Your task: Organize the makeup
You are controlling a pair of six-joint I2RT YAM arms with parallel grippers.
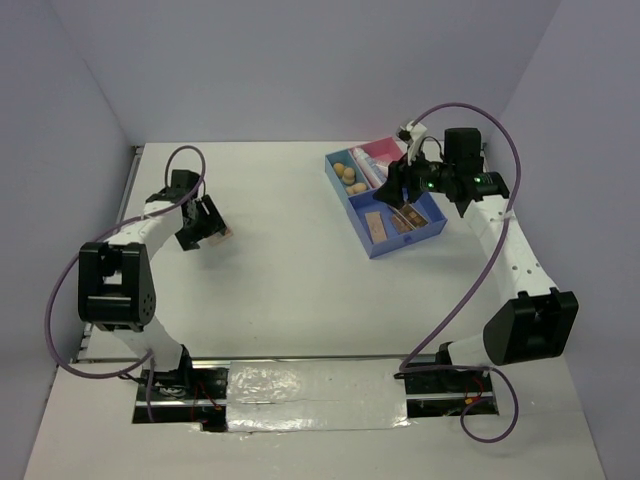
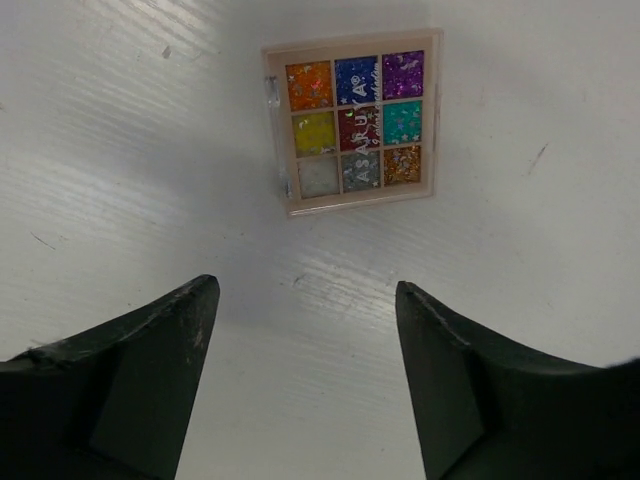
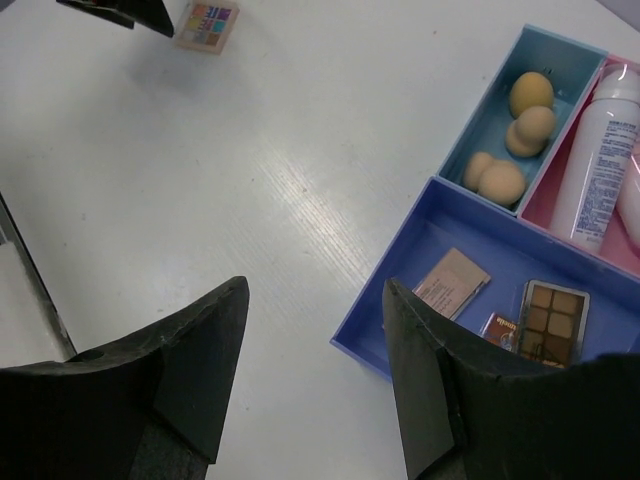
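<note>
The left hand (image 2: 305, 290) is hovering over the tabletop (image 2: 120, 180) with its fingers apart and nothing between them. The multicolour palette (image 2: 352, 122) is lying flat just ahead of the fingertips, untouched. The right hand (image 3: 315, 290) is gaping empty too, hanging by the edge of the divided tray (image 3: 405, 232). Ahead and to its right, tan sponges (image 3: 525, 125) are sitting in a light-blue compartment, with a white bottle (image 3: 598, 150) lying in the pink one beside them. Closer to the fingers, a pinkish palette (image 3: 452, 282) and a brown-gold palette (image 3: 553, 320) are lying in the large blue compartment.
</note>
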